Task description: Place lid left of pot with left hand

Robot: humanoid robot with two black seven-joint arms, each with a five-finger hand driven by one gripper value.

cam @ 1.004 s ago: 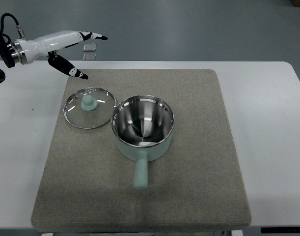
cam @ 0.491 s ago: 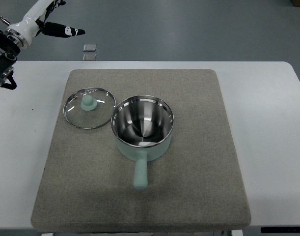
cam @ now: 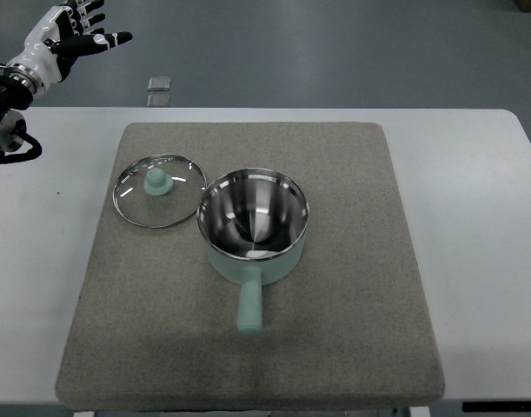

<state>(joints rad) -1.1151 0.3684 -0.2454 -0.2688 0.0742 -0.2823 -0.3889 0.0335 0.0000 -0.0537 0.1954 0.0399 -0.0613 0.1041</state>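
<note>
— Glass and steel, flat on the grey mat point(cam: 352, 330): is that the lid point(cam: 159, 189) in the figure?

— Yes. The lid lay knob-up on the mat, directly left of the pot point(cam: 253, 228), its rim just beside the pot's rim; whether the two touched I could not tell. The pot stood open and empty, its handle pointing toward the near edge.

— And your left hand point(cam: 69, 33)?

— It was at the far left corner of the view, raised clear of the white table point(cam: 474, 217), fingers point(cam: 91, 12) spread and holding nothing. One second earlier it had hung much lower, just beyond the mat's far left corner and close to the lid. Half a second earlier it had already risen to the far left. By this moment it had turned and drawn back further toward the left edge.

— What had changed in the objects?

— Nothing. Lid and pot sat in the same places across all three pictures.

— Meaning for the task?

— I judged the placement done: the lid was released where it belonged, and only the arm's retreat remained. My right hand did not appear.
</note>
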